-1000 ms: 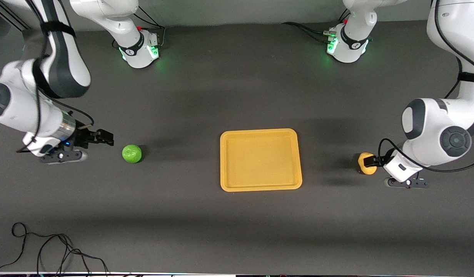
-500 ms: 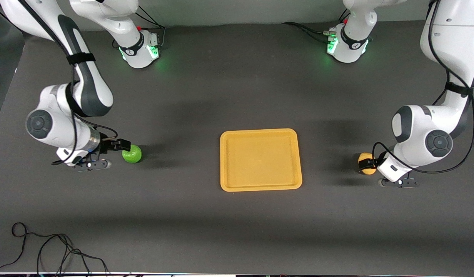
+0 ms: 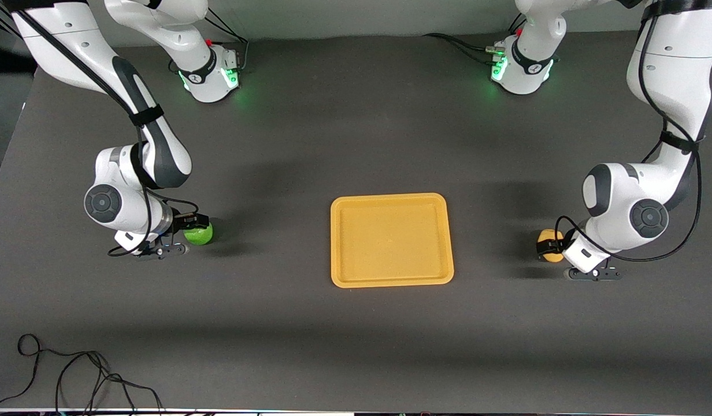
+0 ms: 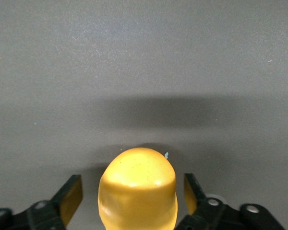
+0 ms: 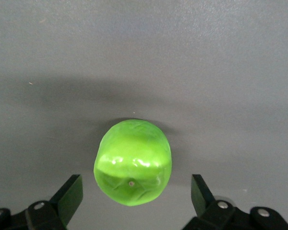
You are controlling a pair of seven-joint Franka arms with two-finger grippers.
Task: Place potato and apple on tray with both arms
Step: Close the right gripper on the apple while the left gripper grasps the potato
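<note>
In the front view we lose part of the potato (image 3: 549, 245) under the left gripper (image 3: 547, 247), and the edge of the apple (image 3: 200, 233) under the right gripper (image 3: 195, 227); both wrist views cut the fingers off at the frame's edge.

In the left wrist view we see the left gripper's fingers (image 4: 71, 195) spread apart on either side of the potato (image 4: 138, 189), with a gap showing on each side, so nothing is clamped. The potato sits on the table (image 3: 356, 323) toward the left arm's end, well apart from the tray (image 3: 391, 199).

In the right wrist view the right gripper's fingers (image 5: 69, 195) stand wide apart, flanking the apple (image 5: 133, 162) without touching it. The apple rests on the table toward the right arm's end, also well apart from the tray.
</note>
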